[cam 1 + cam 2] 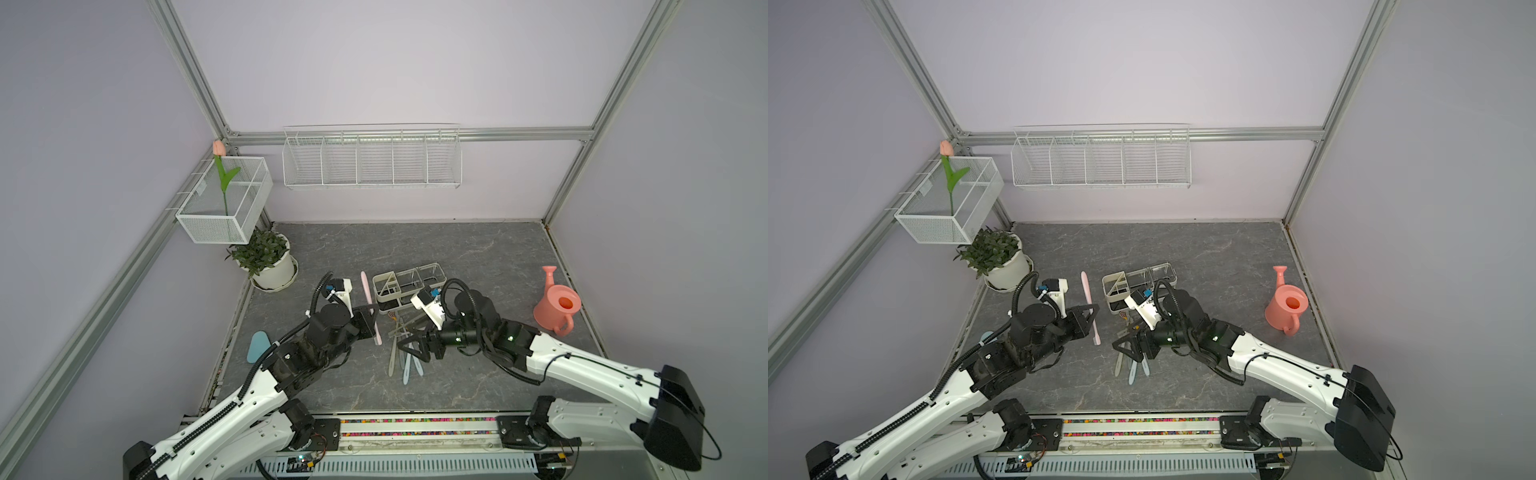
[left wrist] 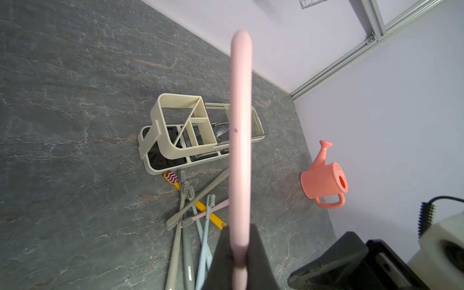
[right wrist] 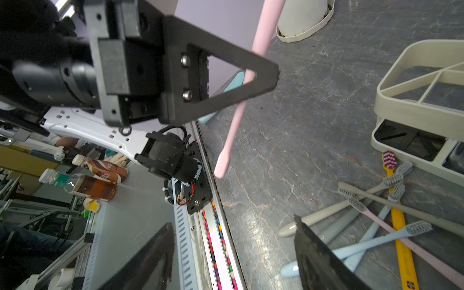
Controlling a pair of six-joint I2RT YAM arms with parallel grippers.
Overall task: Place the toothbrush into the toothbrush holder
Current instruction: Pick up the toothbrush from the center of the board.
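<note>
My left gripper (image 1: 371,316) (image 2: 239,256) is shut on a pink toothbrush (image 1: 366,291) (image 1: 1086,291) (image 2: 241,113), gripping its thin part, with the thick handle pointing past the fingertips. The right wrist view shows that toothbrush (image 3: 232,135) held off the table. The toothbrush holder (image 1: 399,286) (image 1: 1121,286) (image 2: 175,125) (image 3: 414,100), a cream rack with a divided bin and clear cups, stands just right of it. My right gripper (image 1: 409,347) (image 1: 1121,347) (image 3: 233,261) is open, well above a loose pile of toothbrushes (image 1: 405,365) (image 2: 190,213) (image 3: 389,213) in front of the holder.
A pink watering can (image 1: 557,307) stands at the right edge. A potted plant (image 1: 268,262) sits at the back left under a white mesh box (image 1: 226,199) holding a tulip. A long wire basket (image 1: 372,160) hangs on the back wall. A blue flat object (image 1: 257,347) lies beside the left arm.
</note>
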